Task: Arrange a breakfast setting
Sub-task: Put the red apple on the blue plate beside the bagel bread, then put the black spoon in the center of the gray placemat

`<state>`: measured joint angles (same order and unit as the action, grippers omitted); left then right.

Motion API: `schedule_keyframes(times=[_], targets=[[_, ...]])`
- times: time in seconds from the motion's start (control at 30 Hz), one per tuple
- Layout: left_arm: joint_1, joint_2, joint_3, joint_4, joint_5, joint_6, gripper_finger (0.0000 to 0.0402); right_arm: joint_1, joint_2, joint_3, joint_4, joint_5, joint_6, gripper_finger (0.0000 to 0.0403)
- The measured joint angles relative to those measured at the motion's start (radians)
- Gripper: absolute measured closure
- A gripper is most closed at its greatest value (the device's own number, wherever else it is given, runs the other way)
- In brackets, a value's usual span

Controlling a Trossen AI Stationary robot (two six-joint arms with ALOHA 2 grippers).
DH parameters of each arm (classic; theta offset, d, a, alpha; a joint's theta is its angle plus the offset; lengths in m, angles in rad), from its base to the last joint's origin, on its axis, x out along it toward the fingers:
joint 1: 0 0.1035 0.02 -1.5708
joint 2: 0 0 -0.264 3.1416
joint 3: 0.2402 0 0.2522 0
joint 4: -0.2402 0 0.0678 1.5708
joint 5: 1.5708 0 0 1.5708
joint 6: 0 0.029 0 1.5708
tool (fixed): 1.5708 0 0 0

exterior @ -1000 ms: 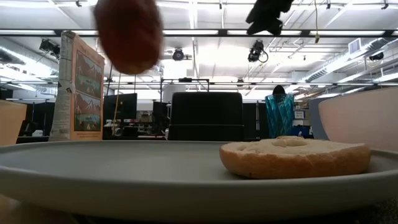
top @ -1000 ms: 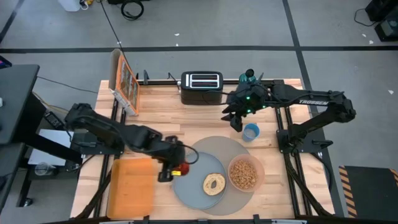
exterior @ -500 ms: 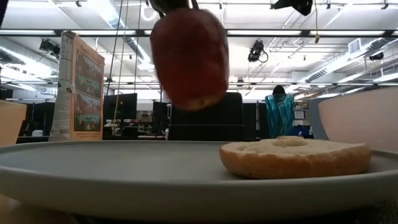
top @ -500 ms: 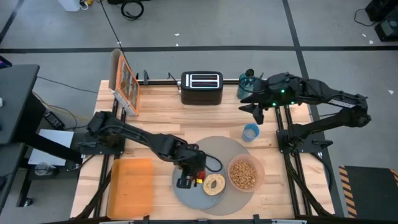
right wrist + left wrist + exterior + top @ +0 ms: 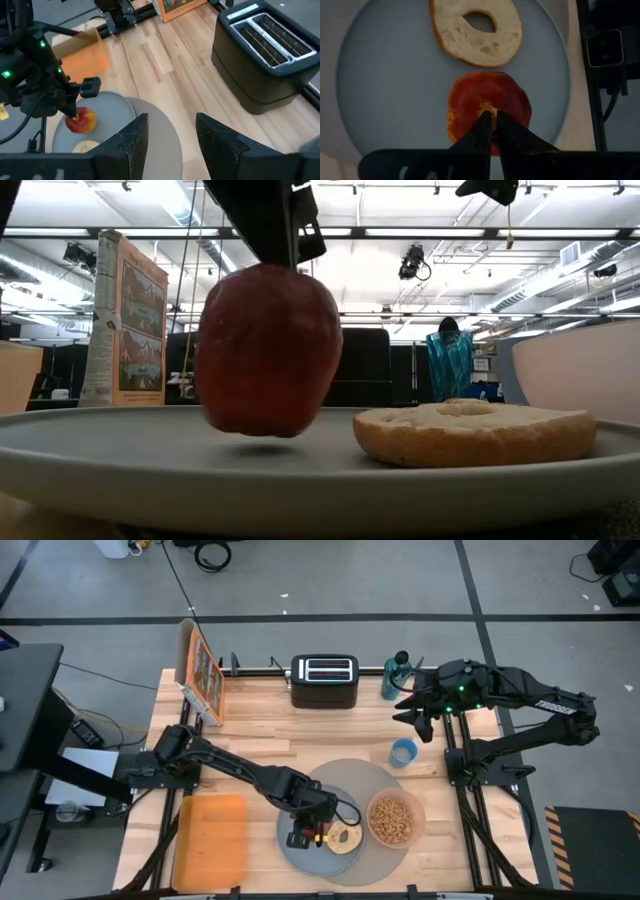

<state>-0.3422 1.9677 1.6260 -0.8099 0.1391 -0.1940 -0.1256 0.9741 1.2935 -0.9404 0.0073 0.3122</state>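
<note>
Breakfast setting, high view: large round grey mat (image 5: 372, 780) near the table's front edge carries a grey-blue plate (image 5: 300, 850) and a translucent pink bowl (image 5: 394, 819) of brown cereal; a tan bagel (image 5: 345, 837) lies on the plate, the bowl just beside it. Left gripper (image 5: 316, 832) is over the plate with a red apple (image 5: 309, 836) under it, next to the bagel. Small blue cup (image 5: 403, 751) stands just off the mat's far right side. Right gripper (image 5: 420, 720) hangs above the table beyond the cup, holding nothing. Black toaster (image 5: 324, 681), upright cereal box (image 5: 201, 670) and orange tray also on the table. Low view: apple (image 5: 265, 350) hangs just clear of the plate (image 5: 150, 450), a thin shadow beneath it, bagel (image 5: 475, 433) to one side. Left wrist view: fingertips (image 5: 485, 124) pinched together on the apple's stem, apple (image 5: 487, 107) below them, bagel (image 5: 476, 30) beyond, both over the plate (image 5: 385, 85). Right wrist view: right fingers (image 5: 135, 137) spread apart, empty; toaster (image 5: 262, 55) and wooden tabletop (image 5: 165, 65) ahead, left gripper (image 5: 74, 112) with the apple (image 5: 81, 120) farther off.
</note>
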Motion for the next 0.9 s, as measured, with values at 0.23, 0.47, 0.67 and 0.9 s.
schedule_keyframes(times=[0.23, 0.47, 0.67, 0.9], targets=[[-0.013, 0.009, -0.001, 0.005, 0.002, -0.004, 0.0377, 0.014, 0.000, 0.000, -0.003, 0.000, 0.000, 0.0231], [-0.015, 0.009, -0.001, 0.003, 0.002, -0.022, 0.0337, 0.014, 0.000, 0.000, -0.002, 0.000, 0.000, 0.0231], [-0.015, 0.008, -0.001, 0.004, 0.012, -0.068, 0.0273, 0.014, 0.000, 0.000, -0.003, -0.001, 0.008, 0.0231], [0.004, -0.059, 0.000, -0.032, 0.002, -0.085, 0.0230, 0.014, 0.000, 0.001, -0.011, -0.030, 0.012, 0.0231]])
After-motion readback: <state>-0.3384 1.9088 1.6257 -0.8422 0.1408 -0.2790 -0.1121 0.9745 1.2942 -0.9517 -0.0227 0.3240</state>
